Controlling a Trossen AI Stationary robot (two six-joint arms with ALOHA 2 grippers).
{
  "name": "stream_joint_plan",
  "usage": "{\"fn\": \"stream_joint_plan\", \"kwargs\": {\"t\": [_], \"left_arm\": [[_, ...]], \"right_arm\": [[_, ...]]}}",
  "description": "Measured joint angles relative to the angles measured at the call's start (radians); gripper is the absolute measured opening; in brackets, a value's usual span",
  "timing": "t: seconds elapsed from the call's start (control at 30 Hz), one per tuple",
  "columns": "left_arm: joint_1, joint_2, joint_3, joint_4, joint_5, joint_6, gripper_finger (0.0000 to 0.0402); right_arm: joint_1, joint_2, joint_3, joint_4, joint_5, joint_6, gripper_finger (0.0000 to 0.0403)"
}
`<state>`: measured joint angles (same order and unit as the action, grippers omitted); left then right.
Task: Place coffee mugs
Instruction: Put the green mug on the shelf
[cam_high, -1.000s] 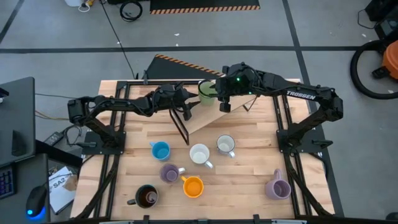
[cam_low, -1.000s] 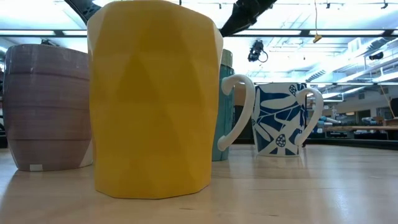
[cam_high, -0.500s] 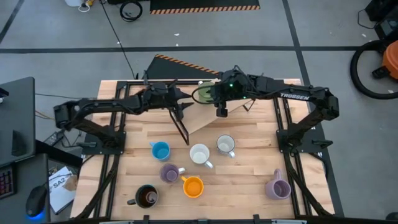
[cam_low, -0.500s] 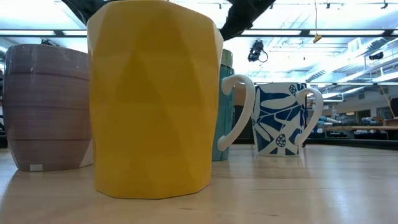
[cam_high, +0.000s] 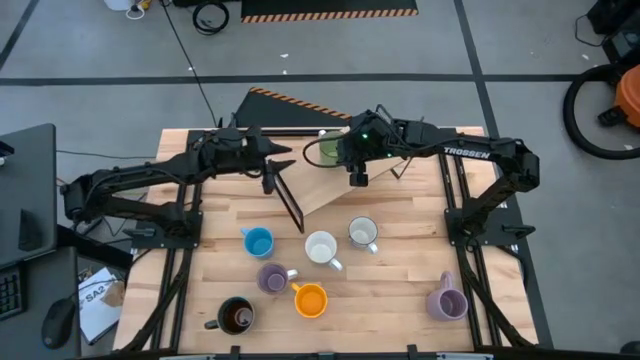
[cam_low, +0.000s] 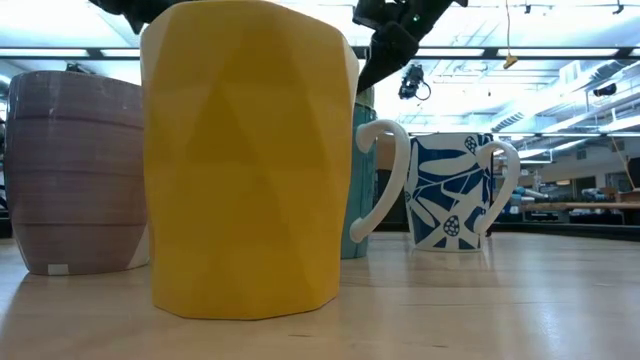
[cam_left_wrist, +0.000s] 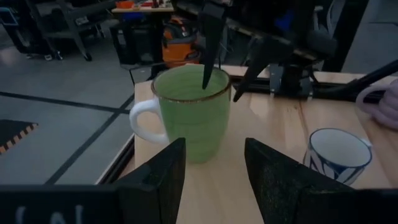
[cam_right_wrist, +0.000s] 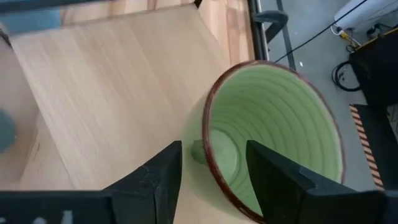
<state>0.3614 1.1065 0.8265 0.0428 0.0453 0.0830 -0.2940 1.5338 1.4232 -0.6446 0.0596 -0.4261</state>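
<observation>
Green mug (cam_left_wrist: 191, 112) brown-rimmed; possibly leaf-patterned blue-white mug (cam_low: 447, 190).

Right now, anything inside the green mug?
The green mug looks empty: the right wrist view shows only ribbed green wall. The right gripper straddles its rim, one finger inside, and covers part of the bottom. The left gripper is open beside it.

Both arms reach toward the far edge of the table (cam_high: 400, 300) (the side away from the low camera). The left arm stretches in from the table's left side, its left gripper (cam_high: 272, 172) pointing toward the table's middle with the fingers (cam_left_wrist: 155, 180) spread apart and nothing between them. The right arm bends in from the table's right side, the right gripper (cam_high: 352, 165) held just inside the far edge, fingers (cam_right_wrist: 280, 180) parted.
</observation>
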Motion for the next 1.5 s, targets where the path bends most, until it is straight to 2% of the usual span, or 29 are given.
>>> {"fn": "stream_joint_plan", "kwargs": {"t": [0.47, 0.83, 1.3, 1.5], "left_arm": [[-0.001, -0.014, 0.000, -0.018, 0.000, -0.020, 0.0171], [-0.001, -0.014, 0.000, -0.019, 0.000, -0.021, 0.0171], [-0.001, -0.014, 0.000, -0.018, 0.000, -0.019, 0.0171], [0.002, -0.014, 0.000, -0.011, 0.000, -0.018, 0.0171]], "right_arm": [[-0.010, -0.002, 0.000, -0.006, -0.011, -0.083, 0.0145], [-0.036, -0.004, 0.001, -0.019, -0.040, -0.123, 0.0100], [-0.082, -0.015, 0.001, -0.059, -0.109, -0.154, 0.0090], [-0.058, -0.015, 0.001, -0.048, -0.122, -0.169, 0.0068]]}}
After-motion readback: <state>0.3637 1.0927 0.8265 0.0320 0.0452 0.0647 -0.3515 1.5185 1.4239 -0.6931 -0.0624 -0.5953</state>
